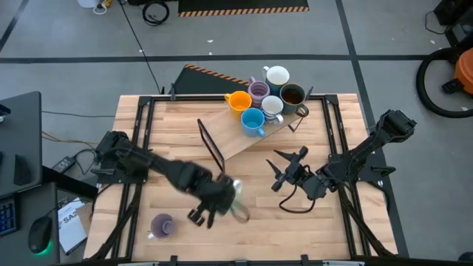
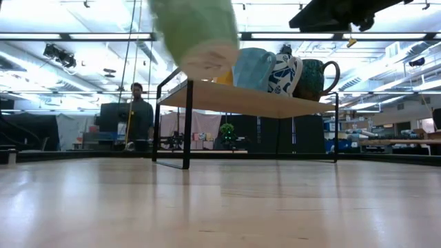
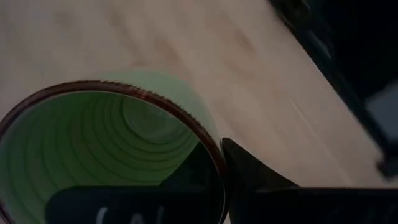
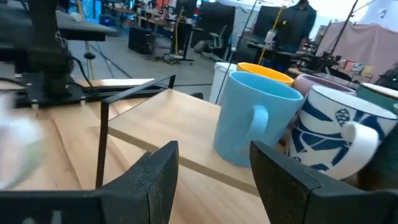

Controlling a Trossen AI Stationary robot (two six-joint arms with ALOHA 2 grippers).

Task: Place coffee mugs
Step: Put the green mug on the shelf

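Observation:
My left gripper [image 1: 229, 194] is shut on a green mug [image 3: 106, 143] with a brown rim. It holds the mug in the air over the table's middle, near the front edge. Several mugs stand on a raised wooden shelf [image 1: 236, 137] at the far middle: orange [image 1: 238, 101], lilac [image 1: 259, 91], white [image 1: 277, 75], dark green [image 1: 293, 94], white with a blue pattern [image 1: 272, 106] and blue [image 1: 253, 122]. Another lilac mug [image 1: 161, 225] rests on the table at the front left. My right gripper [image 1: 279, 171] is open and level, its fingers pointing at the blue mug [image 4: 255, 118] without touching it. My left gripper holds the green mug by its rim wall [image 3: 214, 155], one finger inside the mug [image 3: 124, 205] and one outside [image 3: 261, 180]. The fingers slant down from the table's left. The mug [image 2: 196, 34] hangs tilted, lifted clear of the table.
The shelf [image 2: 241, 96] stands on thin black legs, with open room beneath it. Black frame rails [image 1: 140, 140] run along both sides of the table. Bare wood lies between the shelf and the front edge. A person [image 2: 140, 114] stands in the room beyond the table.

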